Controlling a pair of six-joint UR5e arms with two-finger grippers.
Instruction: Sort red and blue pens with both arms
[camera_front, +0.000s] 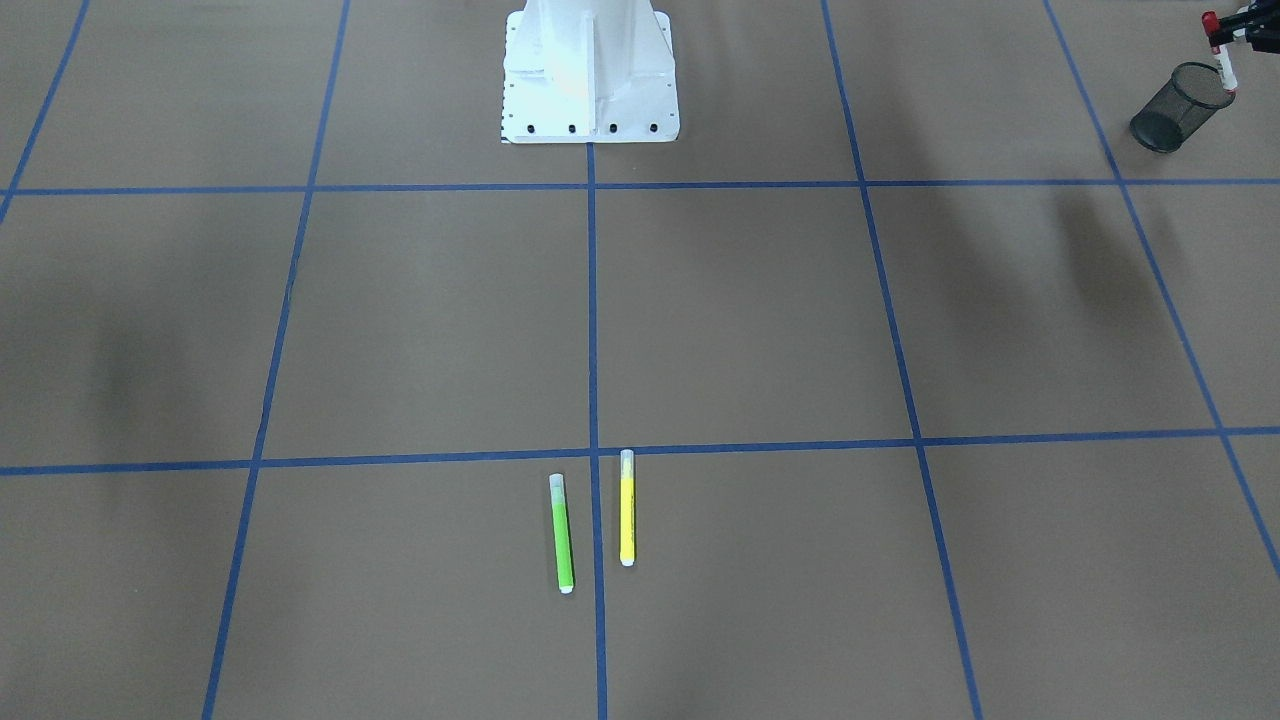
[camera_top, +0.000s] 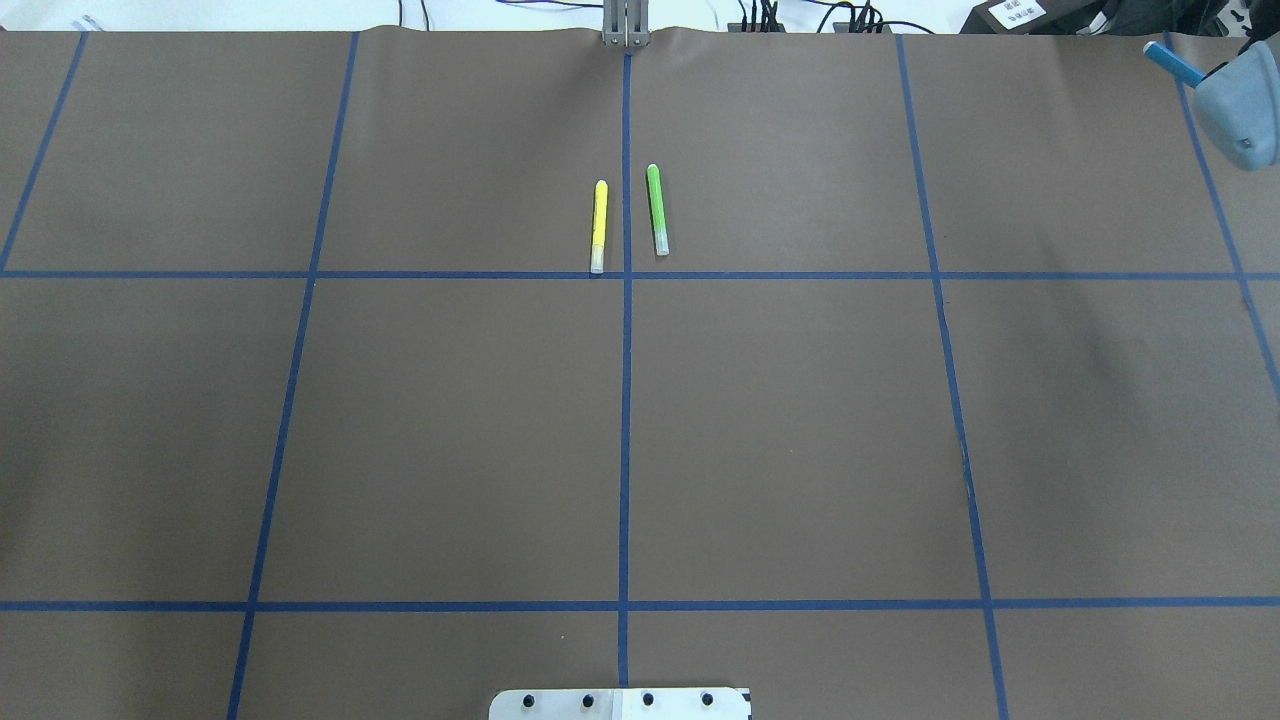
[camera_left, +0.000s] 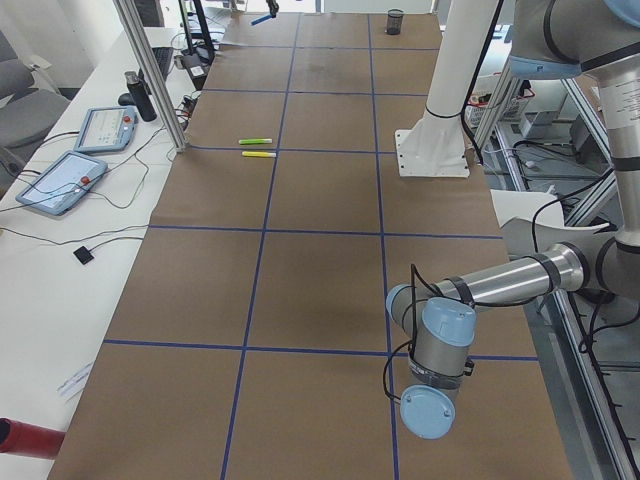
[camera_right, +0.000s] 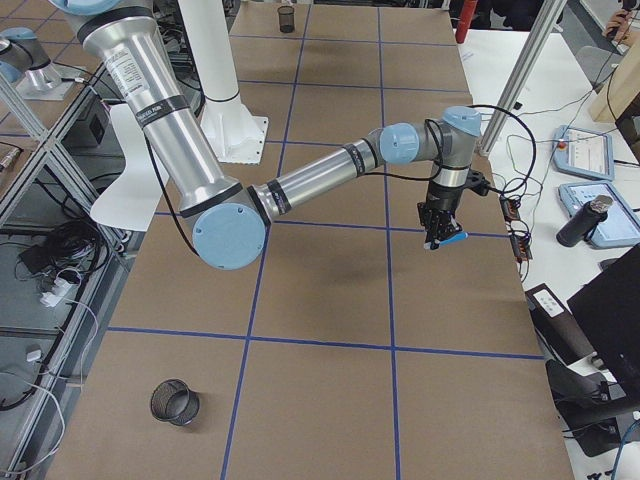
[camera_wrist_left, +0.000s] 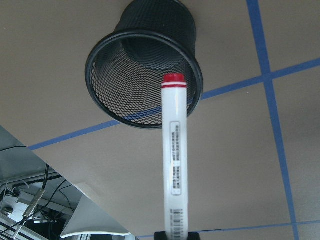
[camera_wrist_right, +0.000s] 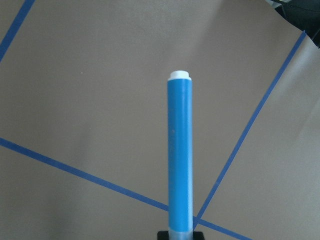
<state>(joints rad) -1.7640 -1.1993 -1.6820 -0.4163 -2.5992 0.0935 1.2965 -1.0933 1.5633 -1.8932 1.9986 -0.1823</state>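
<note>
Table (camera_front: 750, 320) carries green marker (camera_front: 562, 535), yellow marker (camera_front: 627, 508), mesh cup (camera_front: 1180, 106).

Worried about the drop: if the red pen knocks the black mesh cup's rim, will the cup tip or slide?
Likely light: the mesh cup looks thin-walled and empty. It narrows toward its base, so a sideways knock from the red pen at the rim might tip it. On the smooth brown paper it could slide.

No wording can be read anywhere. The red pen (camera_wrist_left: 175, 150), seen against the mesh cup (camera_wrist_left: 125, 75), carries a white label of tiny print along its barrel and a barcode below that, both too small to make out. A white sticker on a black box (camera_top: 1010, 14) beyond the table (camera_top: 800, 400) is equally blurred.
</note>
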